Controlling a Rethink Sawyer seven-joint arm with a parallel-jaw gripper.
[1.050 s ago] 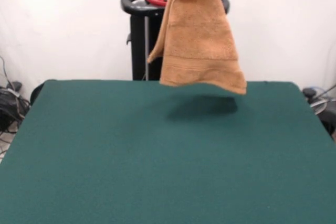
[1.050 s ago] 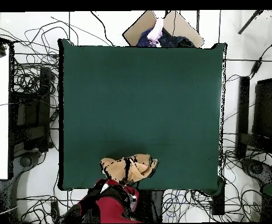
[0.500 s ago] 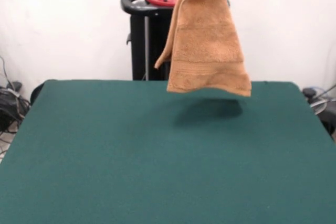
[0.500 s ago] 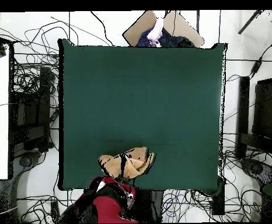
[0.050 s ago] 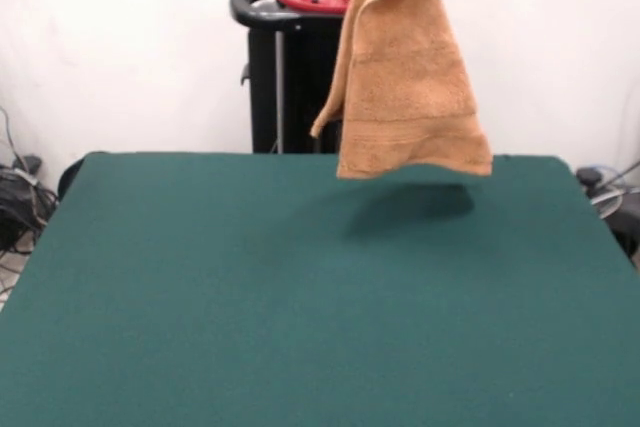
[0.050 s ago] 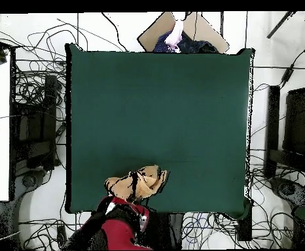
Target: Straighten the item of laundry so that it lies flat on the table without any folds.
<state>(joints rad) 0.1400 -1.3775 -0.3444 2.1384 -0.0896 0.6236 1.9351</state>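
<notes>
Towel [image 5: 408,97] hangs in the air above the robot's side of the desk [image 5: 300,297], held by its top end, which runs out of the front view's upper edge. Lower hem clear of the green cloth, with a shadow directly beneath. It hangs folded on itself lengthwise; one loose edge trails on the picture-left side. Woven band visible near the bottom hem.

Overhead: towel [image 6: 142,182] shows as a bunched patch just inside the desk [image 6: 161,104] edge nearest the robot's red arm [image 6: 119,229]. Rest of the desk bare.

Claw: closed on the towel's top end; it is what holds the towel up.

Step in hand, by my reading: carrying the towel to lay it down.

To do it well:
- Bring the bottom hem down to touch first.
- Then draw the held end across the open desk so the cloth unrolls behind.
- Lower slowly; dropping straight down would likely pile it.
- Watch the trailing edge; it could tuck under.
</notes>
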